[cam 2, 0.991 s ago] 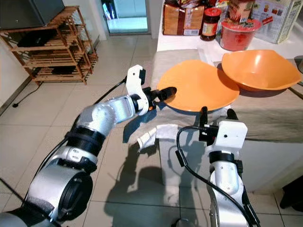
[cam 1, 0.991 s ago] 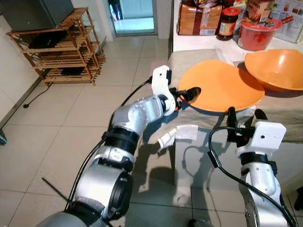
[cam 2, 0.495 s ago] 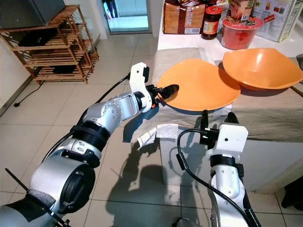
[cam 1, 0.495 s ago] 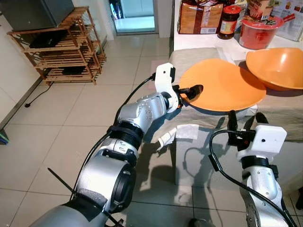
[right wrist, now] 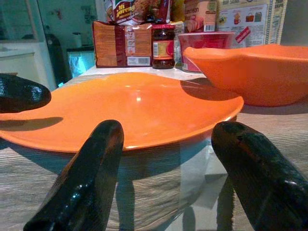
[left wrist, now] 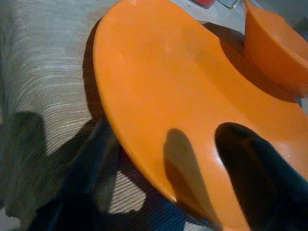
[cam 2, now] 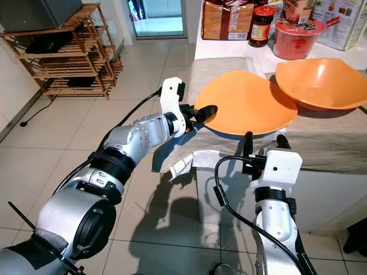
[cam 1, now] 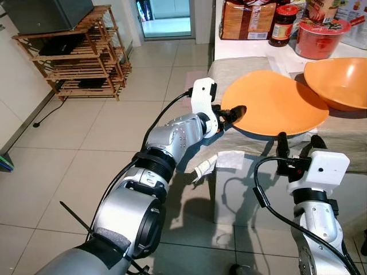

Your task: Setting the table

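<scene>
While gripped by left end effector [cam 1: 231, 114]: one orange plate [cam 1: 275, 104], one orange bowl [cam 1: 338, 80].

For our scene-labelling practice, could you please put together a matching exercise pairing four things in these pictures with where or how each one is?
Things:
1. orange plate
2. orange bowl
3. left gripper
4. right gripper

States or places:
A. open, held low before the table's near edge
B. shut on the plate's rim
C. resting partly on the plate's far right edge
D. lying on the grey tablecloth, gripped at its left rim

Pairs: 1-D, 2-C, 3-B, 4-A
</scene>
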### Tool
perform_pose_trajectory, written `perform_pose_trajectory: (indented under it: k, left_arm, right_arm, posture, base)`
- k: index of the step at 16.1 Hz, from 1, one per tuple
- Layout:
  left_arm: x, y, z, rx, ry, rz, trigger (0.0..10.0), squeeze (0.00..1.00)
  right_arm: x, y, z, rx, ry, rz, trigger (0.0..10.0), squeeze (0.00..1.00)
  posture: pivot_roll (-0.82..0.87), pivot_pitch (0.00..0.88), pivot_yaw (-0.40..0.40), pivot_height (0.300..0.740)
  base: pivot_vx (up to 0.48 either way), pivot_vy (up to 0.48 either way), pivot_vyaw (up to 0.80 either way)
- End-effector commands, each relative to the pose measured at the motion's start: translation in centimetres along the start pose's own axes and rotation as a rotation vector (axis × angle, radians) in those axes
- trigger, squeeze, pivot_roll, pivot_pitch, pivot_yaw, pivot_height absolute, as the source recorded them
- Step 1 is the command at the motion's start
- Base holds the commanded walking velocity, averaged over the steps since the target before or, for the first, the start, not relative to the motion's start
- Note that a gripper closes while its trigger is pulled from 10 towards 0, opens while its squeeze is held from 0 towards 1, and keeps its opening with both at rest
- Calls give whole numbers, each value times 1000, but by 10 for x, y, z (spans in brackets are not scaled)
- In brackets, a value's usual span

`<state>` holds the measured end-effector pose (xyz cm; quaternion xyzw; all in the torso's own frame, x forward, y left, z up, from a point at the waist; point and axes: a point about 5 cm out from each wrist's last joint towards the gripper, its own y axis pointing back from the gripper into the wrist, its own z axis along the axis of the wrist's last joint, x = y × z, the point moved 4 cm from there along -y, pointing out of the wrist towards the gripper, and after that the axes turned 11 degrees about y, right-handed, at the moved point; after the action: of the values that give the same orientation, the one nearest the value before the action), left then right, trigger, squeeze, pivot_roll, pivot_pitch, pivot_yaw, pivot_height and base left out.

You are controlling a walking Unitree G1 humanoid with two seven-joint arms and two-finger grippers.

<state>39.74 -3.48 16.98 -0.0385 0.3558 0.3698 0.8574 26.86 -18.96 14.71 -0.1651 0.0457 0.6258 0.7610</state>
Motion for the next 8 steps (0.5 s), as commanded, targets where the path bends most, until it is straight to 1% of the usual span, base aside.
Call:
perform_pose_trajectory:
  k: [1,3,8]
  left_arm:
    - [-32,-16,-36,118,41,-87,0,0]
    - [-34,-16,-36,117,61,-99,0,0]
    - [-36,-16,-35,98,53,-116,0,0]
  right_arm:
    - [2,2,1,6,2,3,10000,0]
    - [3,2,1,6,1,3,10000,0]
    - [4,1,0,6,2,8,10000,0]
  posture:
    - [-156,71,133,740]
    - [-157,64,132,740]
    - [-156,54,130,740]
  base:
    - [0,0,0]
    - [0,0,0]
    - [0,0,0]
